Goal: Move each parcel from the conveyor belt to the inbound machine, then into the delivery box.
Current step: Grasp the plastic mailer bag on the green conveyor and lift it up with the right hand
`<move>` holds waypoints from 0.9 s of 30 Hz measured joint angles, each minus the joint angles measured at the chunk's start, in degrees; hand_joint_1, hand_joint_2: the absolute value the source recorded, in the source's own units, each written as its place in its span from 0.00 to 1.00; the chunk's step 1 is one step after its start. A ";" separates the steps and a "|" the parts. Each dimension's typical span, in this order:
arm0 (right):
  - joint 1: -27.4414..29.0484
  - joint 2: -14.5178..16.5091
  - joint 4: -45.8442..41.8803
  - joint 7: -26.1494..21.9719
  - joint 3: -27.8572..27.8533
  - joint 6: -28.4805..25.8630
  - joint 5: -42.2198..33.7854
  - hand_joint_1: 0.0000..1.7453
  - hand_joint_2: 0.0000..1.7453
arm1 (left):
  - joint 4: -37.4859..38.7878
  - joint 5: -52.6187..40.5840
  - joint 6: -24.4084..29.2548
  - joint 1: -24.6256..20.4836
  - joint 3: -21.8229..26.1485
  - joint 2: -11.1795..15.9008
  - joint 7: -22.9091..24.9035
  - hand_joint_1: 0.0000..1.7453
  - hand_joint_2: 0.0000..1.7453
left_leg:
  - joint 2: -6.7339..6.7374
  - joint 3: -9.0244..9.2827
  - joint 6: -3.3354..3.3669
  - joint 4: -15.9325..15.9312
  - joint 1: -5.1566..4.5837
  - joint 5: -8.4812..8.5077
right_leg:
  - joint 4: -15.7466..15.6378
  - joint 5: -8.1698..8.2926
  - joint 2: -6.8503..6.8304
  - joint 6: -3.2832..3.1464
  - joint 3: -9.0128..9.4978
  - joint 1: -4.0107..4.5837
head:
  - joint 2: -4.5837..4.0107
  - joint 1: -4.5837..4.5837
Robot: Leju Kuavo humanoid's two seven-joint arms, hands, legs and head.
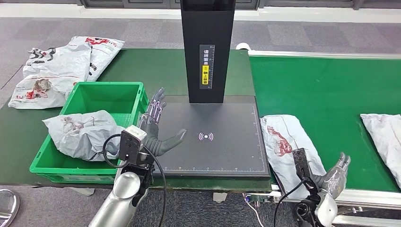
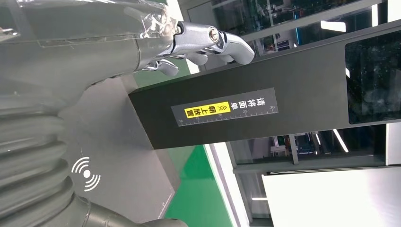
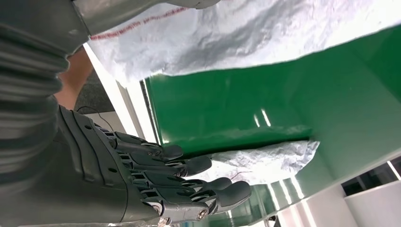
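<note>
A grey parcel with red print (image 1: 283, 144) lies on the green conveyor belt (image 1: 326, 94), its near end at the belt's front edge. My right hand (image 1: 336, 174) is open just right of that end, fingers spread, holding nothing; the right wrist view shows its fingers (image 3: 189, 184) beside the same parcel (image 3: 227, 33). My left hand (image 1: 156, 127) is open over the left part of the black inbound machine plate (image 1: 222, 156), between the plate and the green delivery box (image 1: 118, 97). A crumpled grey parcel (image 1: 80, 132) rests in the box. Another parcel (image 1: 385, 135) lies further right on the belt.
The machine's black column (image 1: 207, 47) rises behind the plate, with a yellow label (image 2: 208, 111). Several white and red parcels (image 1: 56, 68) are piled on the table behind and left of the box. Grey floor runs beyond the table.
</note>
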 joint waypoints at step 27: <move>-8.01 -1.70 15.06 10.69 -2.24 20.76 3.96 0.00 1.00 | 0.55 -0.33 -1.95 -2.71 0.09 0.10 -0.43 0.00 1.00 | 0.23 0.25 0.05 0.01 0.00 -0.03 | -0.03 0.05 0.22 0.04 0.18 0.00 | 0.01 -0.01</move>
